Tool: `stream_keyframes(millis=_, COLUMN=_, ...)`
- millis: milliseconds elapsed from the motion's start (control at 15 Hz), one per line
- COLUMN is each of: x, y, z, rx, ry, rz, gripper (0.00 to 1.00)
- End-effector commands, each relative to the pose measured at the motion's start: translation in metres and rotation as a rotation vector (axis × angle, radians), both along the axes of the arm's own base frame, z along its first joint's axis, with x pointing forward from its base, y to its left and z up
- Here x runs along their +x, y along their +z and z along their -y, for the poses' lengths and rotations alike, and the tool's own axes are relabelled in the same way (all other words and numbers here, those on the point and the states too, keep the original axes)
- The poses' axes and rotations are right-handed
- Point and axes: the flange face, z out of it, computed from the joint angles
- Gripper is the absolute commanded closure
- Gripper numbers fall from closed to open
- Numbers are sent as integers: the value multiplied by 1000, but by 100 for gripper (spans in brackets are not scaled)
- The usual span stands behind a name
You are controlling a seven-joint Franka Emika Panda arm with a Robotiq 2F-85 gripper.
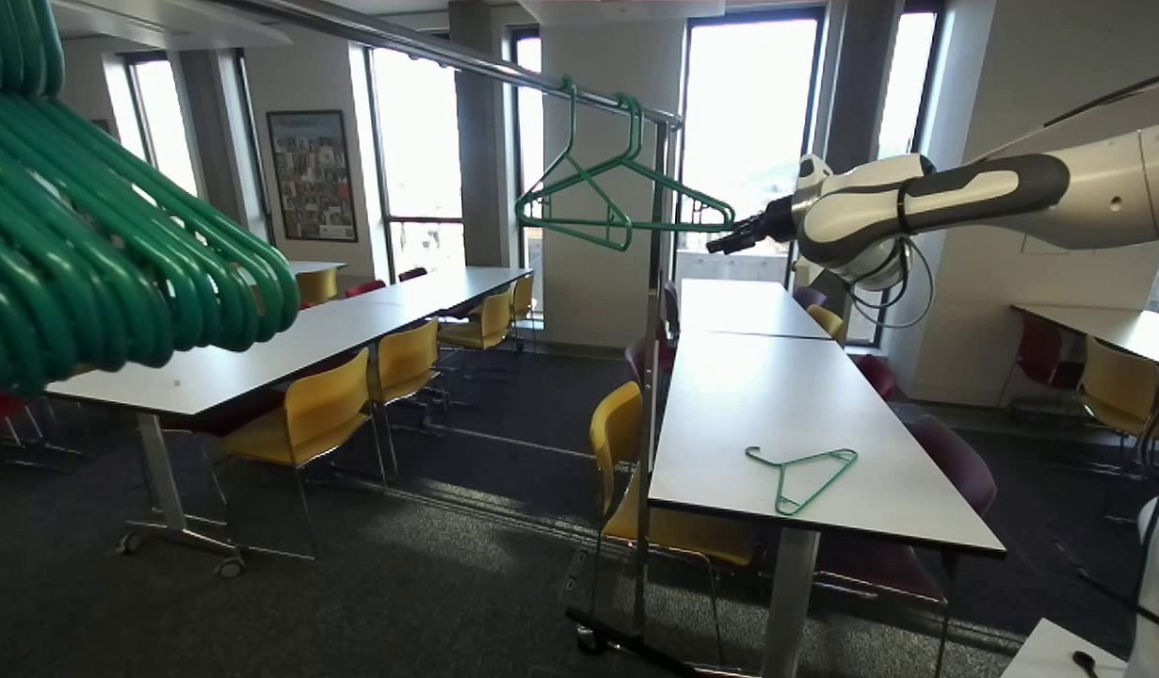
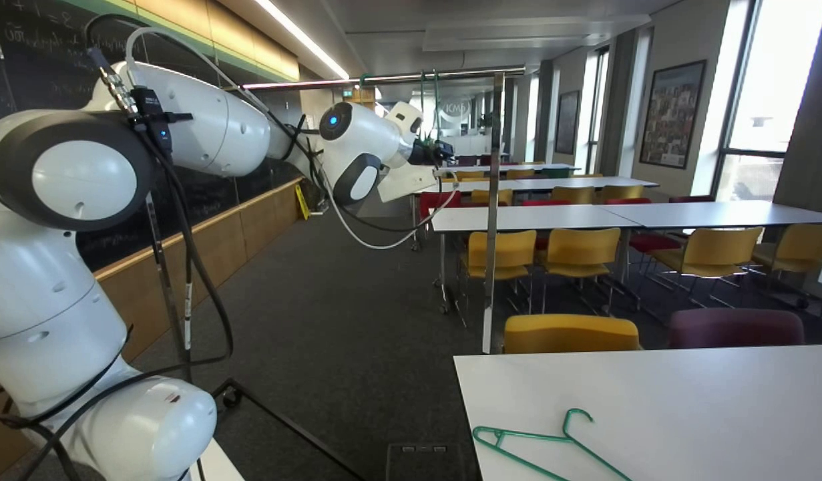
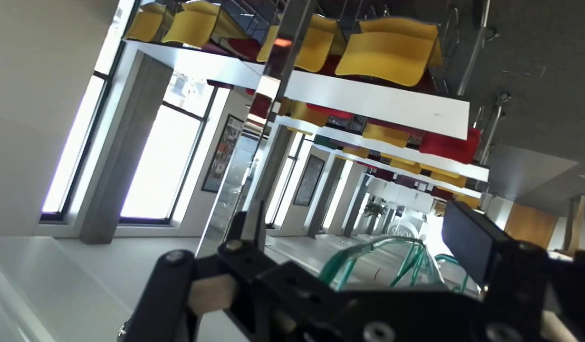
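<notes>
Windows (image 3: 161, 164) behind; hanger (image 3: 340, 260) seemingly between fingers (image 3: 468, 242).

In an exterior view I see a white table (image 1: 767, 395) with a yellow chair (image 1: 619, 428) and a purple chair (image 1: 951, 461) along its opposite long sides. Beyond its far end I see a tall window (image 1: 758, 94); well off its near end, a written-on blackboard (image 2: 30, 73). Across the dark carpet (image 1: 372, 603) from it runs another long table (image 1: 353, 320), lined with yellow chairs (image 1: 329, 405). Well apart from the white table, I spot a framed poster (image 1: 313, 176).
</notes>
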Motion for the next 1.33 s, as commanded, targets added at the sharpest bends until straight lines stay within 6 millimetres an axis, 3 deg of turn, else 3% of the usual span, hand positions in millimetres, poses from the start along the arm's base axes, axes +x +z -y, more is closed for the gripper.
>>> stream_keyframes(millis=0, x=4, y=0, z=22, rx=-195, ry=17, rz=38, gripper=0)
stream_keyframes(millis=400, x=6, y=2, z=36, rx=-414, ry=-16, rz=169, gripper=0)
stream_keyframes(millis=800, x=20, y=-1, z=45, rx=-69, ry=-131, rz=140, gripper=0)
stream_keyframes(millis=1267, x=26, y=4, z=29, rx=306, ry=-123, rz=48, gripper=0)
